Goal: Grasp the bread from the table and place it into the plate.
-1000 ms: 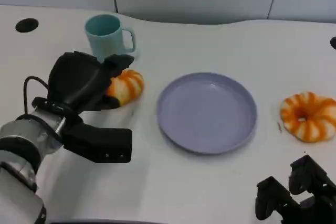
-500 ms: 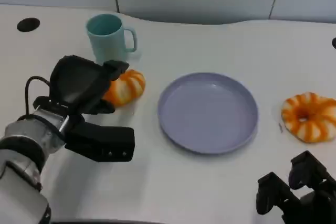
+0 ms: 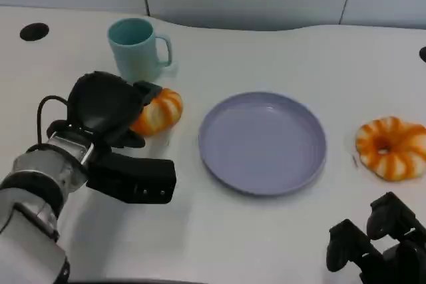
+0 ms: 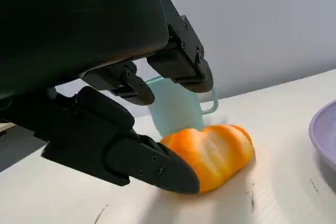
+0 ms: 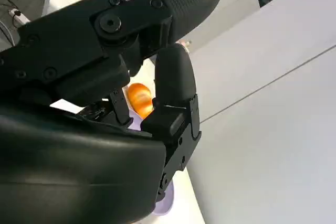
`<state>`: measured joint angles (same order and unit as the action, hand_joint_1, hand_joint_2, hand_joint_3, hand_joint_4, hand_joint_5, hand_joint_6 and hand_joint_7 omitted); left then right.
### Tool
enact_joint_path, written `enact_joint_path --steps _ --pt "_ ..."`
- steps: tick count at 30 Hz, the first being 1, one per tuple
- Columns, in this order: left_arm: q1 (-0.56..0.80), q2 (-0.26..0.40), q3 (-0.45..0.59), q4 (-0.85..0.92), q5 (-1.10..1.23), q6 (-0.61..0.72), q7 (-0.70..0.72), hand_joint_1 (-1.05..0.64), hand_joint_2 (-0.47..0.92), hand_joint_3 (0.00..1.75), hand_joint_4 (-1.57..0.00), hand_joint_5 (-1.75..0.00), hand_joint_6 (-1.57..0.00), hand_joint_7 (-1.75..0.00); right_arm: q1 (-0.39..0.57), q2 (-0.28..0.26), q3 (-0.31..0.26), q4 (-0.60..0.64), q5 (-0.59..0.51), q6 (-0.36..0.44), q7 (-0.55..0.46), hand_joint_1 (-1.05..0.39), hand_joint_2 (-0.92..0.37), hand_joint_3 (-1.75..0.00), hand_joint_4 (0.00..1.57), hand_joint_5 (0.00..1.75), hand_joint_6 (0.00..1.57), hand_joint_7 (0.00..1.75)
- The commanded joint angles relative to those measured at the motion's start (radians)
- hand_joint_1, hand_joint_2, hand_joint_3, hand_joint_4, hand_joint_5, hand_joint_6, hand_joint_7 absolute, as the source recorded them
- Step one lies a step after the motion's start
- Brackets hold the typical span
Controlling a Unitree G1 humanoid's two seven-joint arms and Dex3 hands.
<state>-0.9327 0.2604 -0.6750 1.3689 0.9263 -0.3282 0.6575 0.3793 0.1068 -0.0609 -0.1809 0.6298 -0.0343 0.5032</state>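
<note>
Orange striped bread (image 3: 157, 110) on table, just left of purple plate (image 3: 263, 142), near teal mug (image 3: 138, 48). Left hand (image 3: 106, 108) cupped around bread, fingers apart, not clamped. Right hand (image 3: 379, 247) idle, holding nothing. Risk: loose closure nudges bread into mug, or roll slips mid-lift.

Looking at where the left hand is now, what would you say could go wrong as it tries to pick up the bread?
1. The left hand reaches around the bread with its fingers apart; an uneven close might push the bread aside rather than grip it.
2. The mug stands just behind the bread, so the upper fingers could knock it.
3. The plate has a raised rim that a low carry might catch.
</note>
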Motion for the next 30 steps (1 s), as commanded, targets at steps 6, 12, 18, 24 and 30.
enact_joint_path --steps 6,12,18,24,30 --pt "-0.019 0.007 -0.005 0.004 -0.003 0.007 -0.013 -0.76 0.86 0.0 -0.63 0.0 -0.63 0.0 0.006 -0.008 0.0 -0.012 -0.001 0.005 -0.005 -0.46 -0.85 0.0 0.79 1.75 0.64 1.75" --pt "-0.019 0.007 -0.005 0.004 -0.003 0.007 -0.013 -0.76 0.87 0.0 -0.63 0.0 -0.63 0.0 0.006 -0.008 0.0 -0.012 -0.001 0.005 -0.005 -0.46 -0.85 0.0 0.79 1.75 0.64 1.75" --pt "-0.022 -0.009 -0.007 0.015 -0.004 0.067 -0.113 -0.75 0.89 0.01 -0.47 0.0 -0.48 0.0 -0.009 -0.01 -0.004 0.011 0.004 -0.001 0.011 -0.47 -0.86 0.0 0.8 1.75 0.65 1.75" --pt "-0.02 -0.026 -0.01 0.02 -0.009 0.107 -0.241 -0.6 0.89 0.0 -0.45 -0.01 -0.43 0.0 0.047 0.0 0.01 -0.026 0.029 0.002 0.027 -0.46 -0.85 0.0 0.77 1.75 0.65 1.75" --pt "-0.013 -0.035 -0.01 0.02 -0.009 0.13 -0.237 -0.47 0.86 0.0 -0.55 -0.04 -0.49 -0.02 0.047 -0.003 0.011 -0.022 0.032 -0.005 0.031 -0.46 -0.85 0.0 0.77 1.75 0.65 1.75"
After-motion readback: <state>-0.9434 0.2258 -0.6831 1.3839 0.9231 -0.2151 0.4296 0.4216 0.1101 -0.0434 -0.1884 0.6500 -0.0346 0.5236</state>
